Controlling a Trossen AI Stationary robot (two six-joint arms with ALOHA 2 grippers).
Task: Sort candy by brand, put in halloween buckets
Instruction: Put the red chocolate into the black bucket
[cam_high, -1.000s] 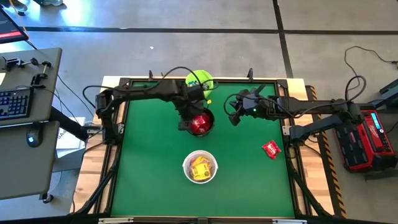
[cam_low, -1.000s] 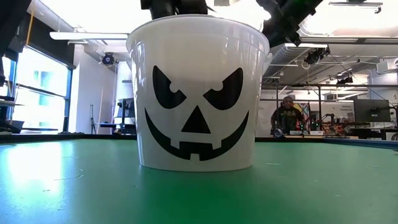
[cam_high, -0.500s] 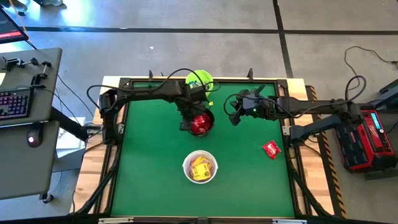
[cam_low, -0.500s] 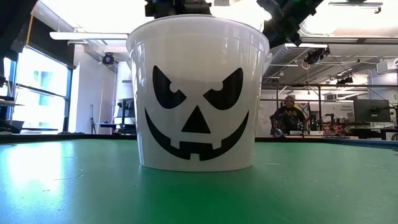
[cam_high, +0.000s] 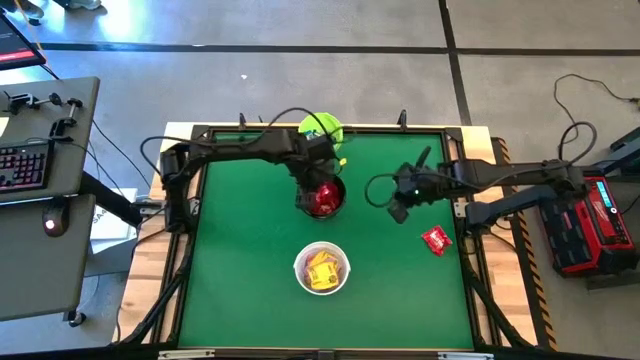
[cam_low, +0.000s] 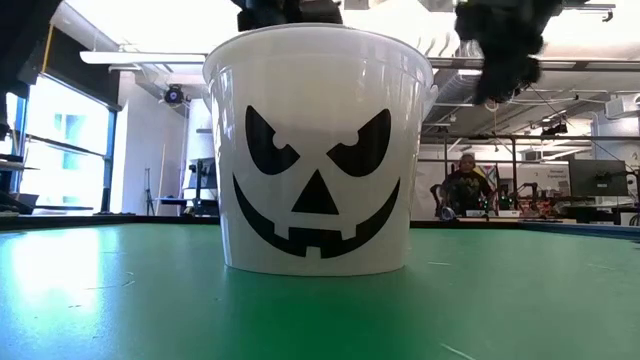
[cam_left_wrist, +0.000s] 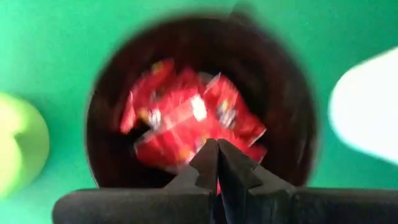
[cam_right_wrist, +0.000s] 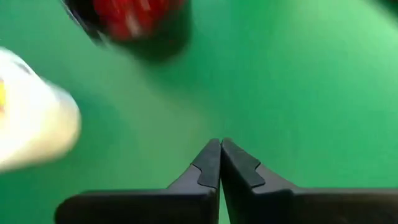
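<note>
Three buckets stand on the green table. The black bucket (cam_high: 325, 198) holds red candy (cam_left_wrist: 186, 118), the white bucket (cam_high: 321, 268) holds yellow candy (cam_high: 321, 272), and the lime green bucket (cam_high: 320, 129) is at the far edge. One red candy packet (cam_high: 435, 240) lies flat on the table near the right edge. My left gripper (cam_left_wrist: 217, 155) hangs shut over the black bucket's mouth, clear of the candy. My right gripper (cam_right_wrist: 219, 152) is shut above bare table, between the black bucket and the loose red packet.
The white bucket's jack-o'-lantern face (cam_low: 318, 170) fills the low view and hides the other buckets. A person (cam_low: 463, 186) sits far behind the table. Open green surface lies along the near edge and the left side.
My right gripper has swung from beside the black bucket toward the table's right and near edge, closer to the loose red packet. The buckets and the packet have stayed in place.
</note>
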